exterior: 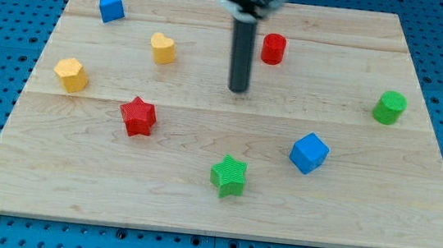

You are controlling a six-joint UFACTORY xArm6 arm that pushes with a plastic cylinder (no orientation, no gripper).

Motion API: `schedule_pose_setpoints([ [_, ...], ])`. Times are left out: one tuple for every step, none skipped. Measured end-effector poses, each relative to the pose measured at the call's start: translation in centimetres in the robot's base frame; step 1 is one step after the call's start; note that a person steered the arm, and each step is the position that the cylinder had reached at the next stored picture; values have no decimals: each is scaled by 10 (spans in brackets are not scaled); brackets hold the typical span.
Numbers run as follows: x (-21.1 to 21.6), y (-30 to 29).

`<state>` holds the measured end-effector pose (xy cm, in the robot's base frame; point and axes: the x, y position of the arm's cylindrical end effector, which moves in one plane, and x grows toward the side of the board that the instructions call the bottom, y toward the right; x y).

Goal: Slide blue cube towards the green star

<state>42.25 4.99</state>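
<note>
One wooden board carried everything, its edges all in view; no writing showed anywhere. Only the rod's upper end was cut off at the view's top. My tip rested on bare wood, touching no block, above the green star. The blue cube sat just right of that star and slightly above it, apart from it. A red star lay well left.

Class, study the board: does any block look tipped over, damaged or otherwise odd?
Nothing stands out. All eight blocks sit flat and apart on the wooden board. My tip rests mid-board, touching none; the blue cube and green star look intact.
</note>
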Motion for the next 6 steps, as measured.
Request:
schedule_pose_setpoints([
  [-4, 98],
  [77, 168],
  [89, 114],
  [64, 19],
  [75, -6],
  [105, 16],
])
